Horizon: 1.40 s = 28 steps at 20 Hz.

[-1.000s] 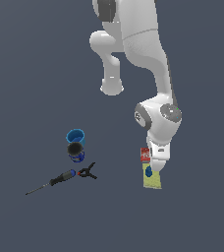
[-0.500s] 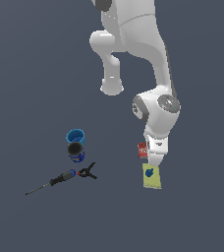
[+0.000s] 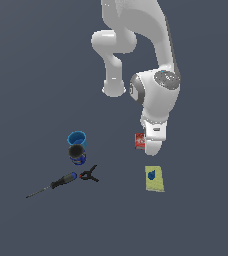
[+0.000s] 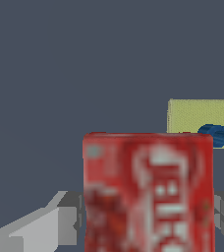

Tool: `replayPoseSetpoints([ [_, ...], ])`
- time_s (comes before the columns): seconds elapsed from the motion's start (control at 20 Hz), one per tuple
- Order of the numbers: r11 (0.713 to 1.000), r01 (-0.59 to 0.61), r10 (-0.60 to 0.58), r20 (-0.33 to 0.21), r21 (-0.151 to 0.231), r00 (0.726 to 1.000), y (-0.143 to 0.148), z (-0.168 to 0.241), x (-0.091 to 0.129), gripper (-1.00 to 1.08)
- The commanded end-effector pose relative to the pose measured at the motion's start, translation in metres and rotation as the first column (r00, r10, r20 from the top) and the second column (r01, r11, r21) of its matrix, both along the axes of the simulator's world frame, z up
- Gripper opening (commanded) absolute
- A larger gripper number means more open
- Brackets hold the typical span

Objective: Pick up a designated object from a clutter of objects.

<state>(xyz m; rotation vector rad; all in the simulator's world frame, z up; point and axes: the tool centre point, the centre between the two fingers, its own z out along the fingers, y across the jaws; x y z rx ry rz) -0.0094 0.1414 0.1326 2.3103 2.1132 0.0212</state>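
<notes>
The small flat red box (image 3: 140, 141) with white lettering is held off the floor, my gripper (image 3: 149, 145) shut on it. It fills the wrist view as a big red box (image 4: 148, 192), with a grey finger (image 4: 67, 219) on one side and another on the opposite side. The flat yellow box (image 3: 154, 178) with a blue mark lies on the floor just below the held box in the exterior view, and it shows beyond the red box in the wrist view (image 4: 202, 115). The arm hides part of the red box in the exterior view.
On the exterior view's left lie a blue cup (image 3: 76, 138), a dark blue can (image 3: 77, 154) touching it, a black clamp (image 3: 89, 174) and a thin screwdriver (image 3: 53, 185). The arm's base link (image 3: 113, 75) stands behind.
The gripper has risen with the red box in it. The gap between the red box and the yellow box has widened. The other items have not moved.
</notes>
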Motion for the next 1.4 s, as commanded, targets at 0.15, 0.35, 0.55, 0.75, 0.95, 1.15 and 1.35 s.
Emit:
replayPoseSetpoints([
  [0.15,1.000,0.000,0.000,-0.002,0.000,1.000,-0.021,0.047,-0.014,-1.00],
  [0.35,1.000,0.000,0.000,-0.005,0.002,1.000,-0.037,0.083,-0.023,-1.00],
  [0.55,1.000,0.000,0.000,-0.007,0.004,1.000,-0.053,0.121,-0.033,-1.00],
  [0.75,1.000,0.000,0.000,-0.009,0.005,1.000,-0.071,0.162,-0.044,-1.00],
  [0.95,1.000,0.001,-0.001,-0.011,0.005,1.000,-0.088,0.200,-0.053,-1.00],
  [1.15,1.000,0.002,-0.002,-0.013,0.004,1.000,-0.104,0.236,-0.061,-1.00],
  [1.35,1.000,0.004,-0.004,-0.015,0.002,1.000,-0.117,0.264,-0.067,-1.00],
])
